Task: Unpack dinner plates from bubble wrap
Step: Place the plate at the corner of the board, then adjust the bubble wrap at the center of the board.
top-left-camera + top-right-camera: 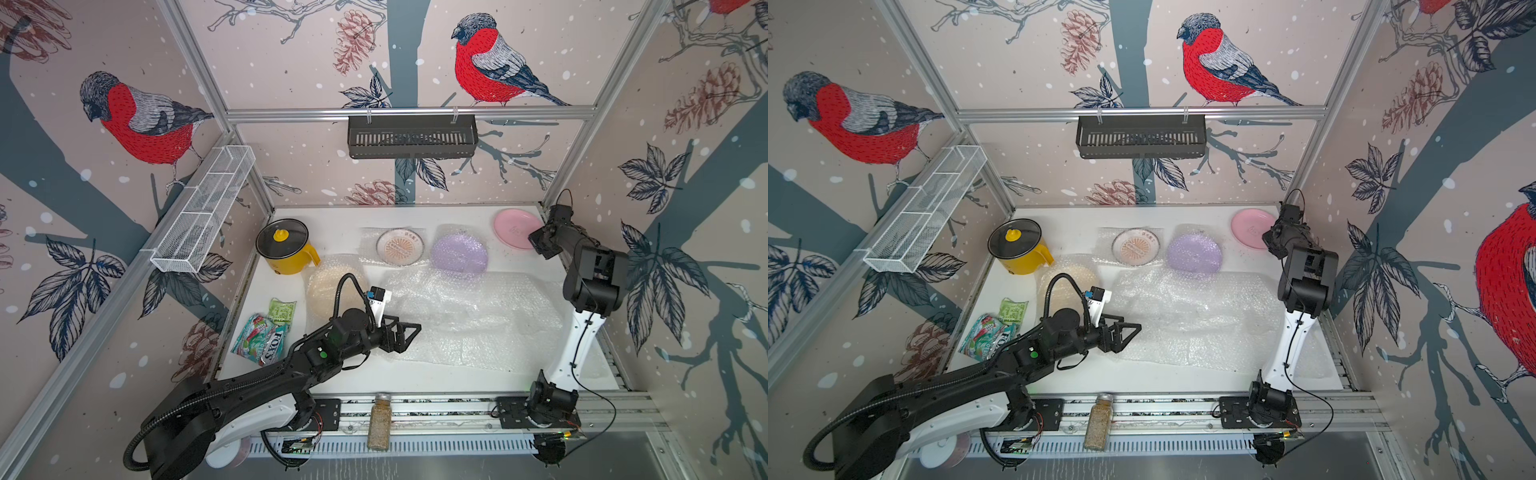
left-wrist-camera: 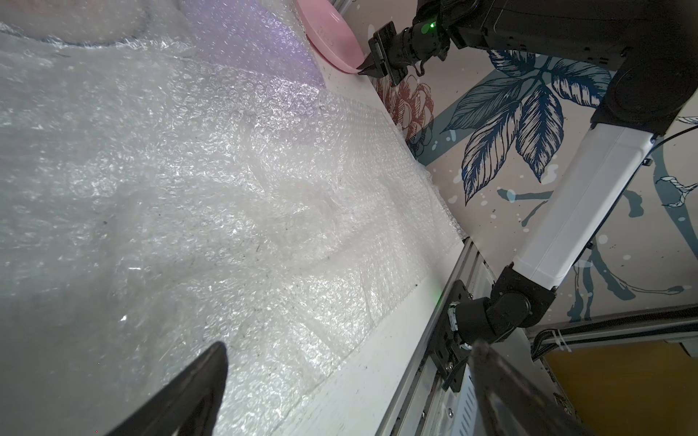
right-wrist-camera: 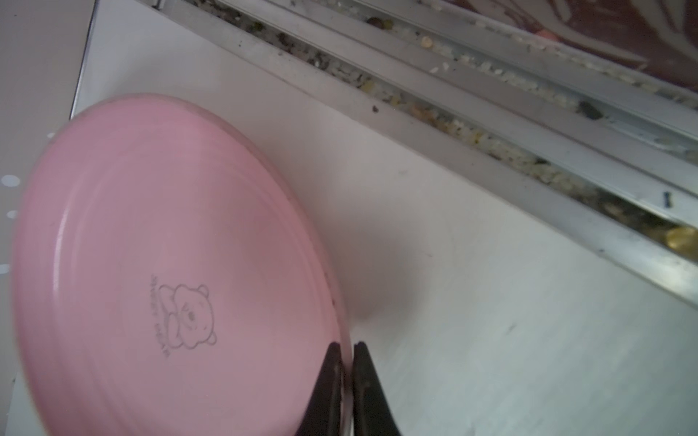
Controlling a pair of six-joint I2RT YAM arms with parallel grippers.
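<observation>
Plates line the far side of the desk (image 1: 340,226). We see the pink plate (image 1: 515,232) bare in the far right corner, its rim pinched between the closed fingers of the right hand (image 3: 347,351); we cannot tell if it lies flat. Near it, the lilac plate (image 1: 459,253) lies under bubbled film, and the sunburst plate (image 1: 400,247) sits on another sheet. The cream plate (image 1: 332,291), also covered, is beside the yellow pot (image 1: 291,257). A loose sheet of bubble wrap (image 1: 465,316) spreads across the middle. Over its edge hangs the left hand (image 2: 349,343), fingers spread wide and holding nothing.
</observation>
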